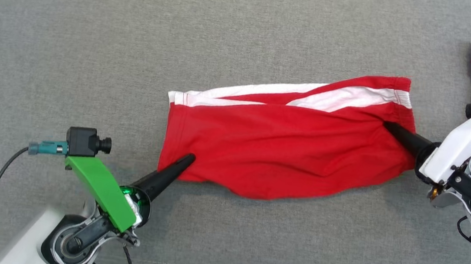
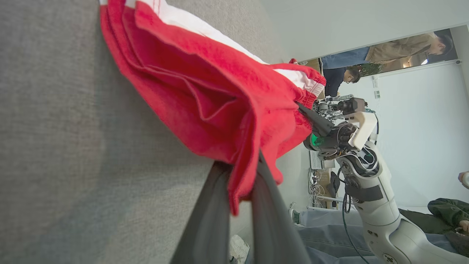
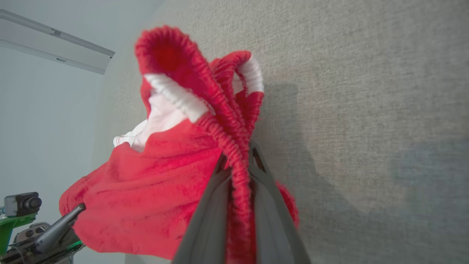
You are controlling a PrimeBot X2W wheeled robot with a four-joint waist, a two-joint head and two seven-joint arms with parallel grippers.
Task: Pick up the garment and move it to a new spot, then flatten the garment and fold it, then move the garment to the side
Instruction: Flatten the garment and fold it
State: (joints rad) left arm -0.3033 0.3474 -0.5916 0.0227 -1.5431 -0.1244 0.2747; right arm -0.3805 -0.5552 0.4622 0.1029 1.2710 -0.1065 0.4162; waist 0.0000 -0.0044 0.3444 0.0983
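Left tool [image 1: 189,158] and right tool [image 1: 388,126] clamp garment [image 1: 286,150].

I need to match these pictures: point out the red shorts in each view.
Head view: shorts centre, stretched left to right.
Left wrist view: shorts from upper left down to centre.
Right wrist view: shorts centre-left, bunched.
Shared landmark: the right hand pinching the waistband.
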